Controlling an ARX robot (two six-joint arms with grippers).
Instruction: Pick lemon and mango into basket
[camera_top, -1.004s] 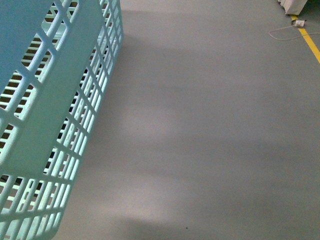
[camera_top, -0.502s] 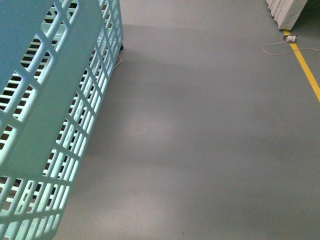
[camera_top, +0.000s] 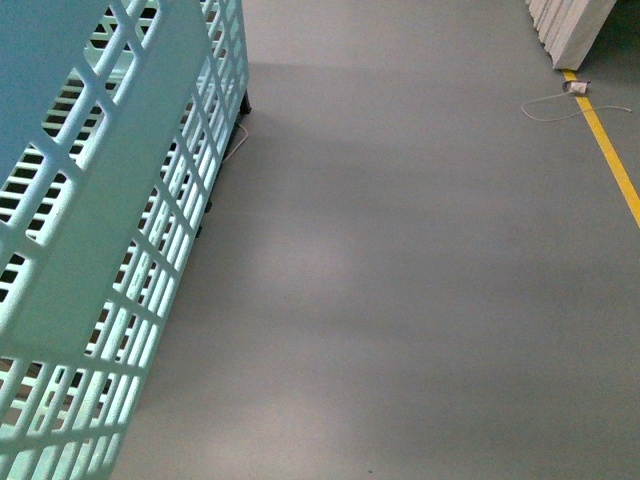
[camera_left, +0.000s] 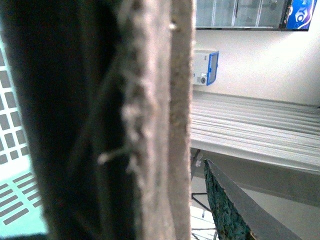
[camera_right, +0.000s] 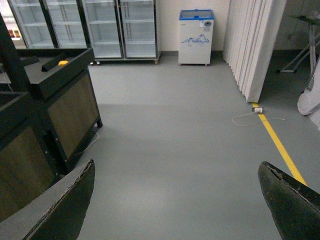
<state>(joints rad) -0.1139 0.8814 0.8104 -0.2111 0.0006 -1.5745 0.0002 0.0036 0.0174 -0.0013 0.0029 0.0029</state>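
Note:
The pale mint-green basket (camera_top: 110, 230) hangs close at the left of the front view, its slotted wall tilted. In the left wrist view its brown ribbed handle (camera_left: 155, 100) fills the picture, and my left gripper (camera_left: 165, 215) is shut on it, with one dark finger (camera_left: 225, 210) beside it. A bit of mint wall (camera_left: 15, 195) shows behind. My right gripper (camera_right: 175, 205) stands open over bare grey floor, nothing between its fingers. I cannot make out the lemon or the mango. A small yellow thing (camera_right: 63, 63) lies on a dark stand, too small to name.
Dark stands (camera_right: 60, 105) line one side of the grey floor. Glass-door fridges (camera_right: 102, 27) and a small white freezer (camera_right: 196, 36) stand at the far wall. A white folding partition (camera_right: 252, 50), a yellow floor line (camera_top: 612, 160) and a loose white cable (camera_top: 550, 103) lie on the other side.
The front view has shifted: the yellow line and cable have slid left and down, the white partition shows more, and a dark stand leg shows behind the basket. The basket stays held.

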